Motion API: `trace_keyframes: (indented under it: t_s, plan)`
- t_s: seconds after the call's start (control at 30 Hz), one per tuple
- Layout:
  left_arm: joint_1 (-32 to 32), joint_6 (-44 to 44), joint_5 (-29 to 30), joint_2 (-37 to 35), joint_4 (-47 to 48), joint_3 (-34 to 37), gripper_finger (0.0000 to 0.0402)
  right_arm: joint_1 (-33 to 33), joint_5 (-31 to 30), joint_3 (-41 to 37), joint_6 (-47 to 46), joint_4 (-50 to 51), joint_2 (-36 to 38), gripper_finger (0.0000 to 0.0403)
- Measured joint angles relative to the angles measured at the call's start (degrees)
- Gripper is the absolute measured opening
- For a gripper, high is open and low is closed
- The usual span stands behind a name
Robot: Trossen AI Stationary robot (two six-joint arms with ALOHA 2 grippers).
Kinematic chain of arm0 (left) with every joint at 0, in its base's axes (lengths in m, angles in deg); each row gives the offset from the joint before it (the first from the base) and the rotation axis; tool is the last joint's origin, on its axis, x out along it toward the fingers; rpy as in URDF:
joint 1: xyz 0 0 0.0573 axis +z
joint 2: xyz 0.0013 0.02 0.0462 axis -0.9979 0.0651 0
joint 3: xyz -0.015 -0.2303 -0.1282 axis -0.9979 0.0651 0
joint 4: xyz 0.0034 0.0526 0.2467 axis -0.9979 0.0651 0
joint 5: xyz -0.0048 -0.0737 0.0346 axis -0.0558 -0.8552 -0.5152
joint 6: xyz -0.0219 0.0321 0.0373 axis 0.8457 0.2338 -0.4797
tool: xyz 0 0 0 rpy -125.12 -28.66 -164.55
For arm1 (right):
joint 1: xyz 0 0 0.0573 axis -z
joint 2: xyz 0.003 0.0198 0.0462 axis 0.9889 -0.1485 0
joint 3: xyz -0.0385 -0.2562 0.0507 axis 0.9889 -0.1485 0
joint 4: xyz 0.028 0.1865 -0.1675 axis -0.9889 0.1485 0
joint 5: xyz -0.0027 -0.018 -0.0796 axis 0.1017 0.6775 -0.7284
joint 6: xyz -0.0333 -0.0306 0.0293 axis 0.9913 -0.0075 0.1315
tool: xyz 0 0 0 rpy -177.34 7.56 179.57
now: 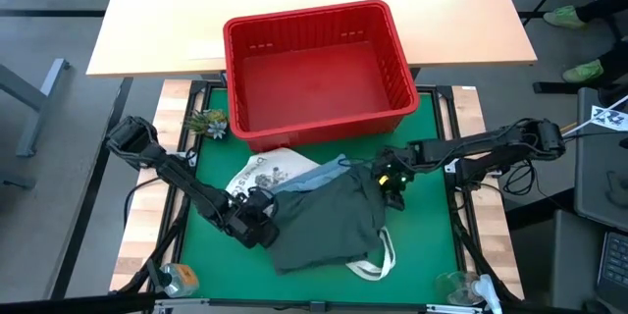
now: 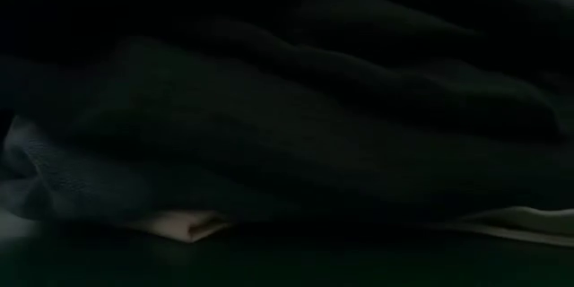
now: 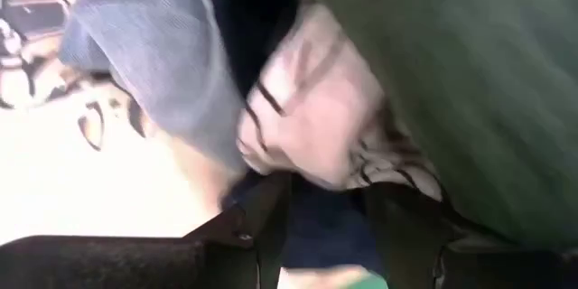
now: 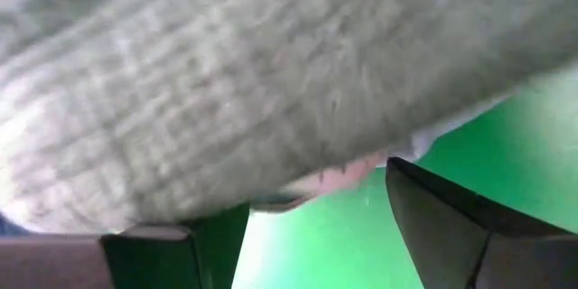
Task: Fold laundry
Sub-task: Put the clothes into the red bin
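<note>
The laundry lies in a pile on the green mat (image 1: 432, 245). A dark olive garment (image 1: 329, 221) is on top. Light blue denim (image 1: 306, 179) and a white printed piece (image 1: 263, 169) stick out at its far left. My left gripper (image 1: 261, 218) is at the pile's left edge, open, with a navy fold (image 3: 325, 230) between its fingers and bunched white printed cloth (image 3: 316, 117) just ahead. My right gripper (image 1: 391, 184) is open at the olive garment's far right corner, with the olive edge (image 4: 271, 99) just ahead of its fingers. In the low view, dark cloth (image 2: 296, 117) fills the picture. My left gripper slants down into the pile's left edge, its fingers (image 3: 262, 235) on either side of the navy fold; I cannot tell whether they touch it. My right gripper slants down at the olive garment's edge; I cannot tell whether a finger (image 4: 172, 248) touches the cloth.
A red slotted basket (image 1: 314, 69) stands just beyond the pile. White tote handles (image 1: 378, 263) stick out from under the pile's near right side. A small plant (image 1: 208, 123) sits at the mat's far left corner. Clear objects (image 1: 180, 277) (image 1: 461, 287) stand at both near corners.
</note>
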Motion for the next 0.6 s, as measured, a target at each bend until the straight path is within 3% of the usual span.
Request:
trace_keyframes:
  t_s: [0.13, 0.33, 0.47, 0.6]
  plan:
    - [-1.64, 1.57, -0.64, -2.83, 0.03, 0.00, 0.0137, 0.02, -2.62, 0.02, -2.05, 2.40, 5.69, 0.0257]
    - [-3.03, 3.08, -6.55, -4.27, -1.03, 0.00, 0.0137, 0.04, -14.06, 0.13, -11.09, 11.18, 11.93, 0.0257]
    - [-3.50, 3.03, -8.94, -4.27, -1.50, 0.00, 0.0137, 0.04, -14.85, -0.88, -13.29, 15.32, 11.94, 0.0257]
    - [-3.51, 3.07, -9.19, -4.27, -1.82, 0.00, 0.0137, 0.04, -12.27, -6.58, -16.55, 5.02, 11.87, 0.0257]
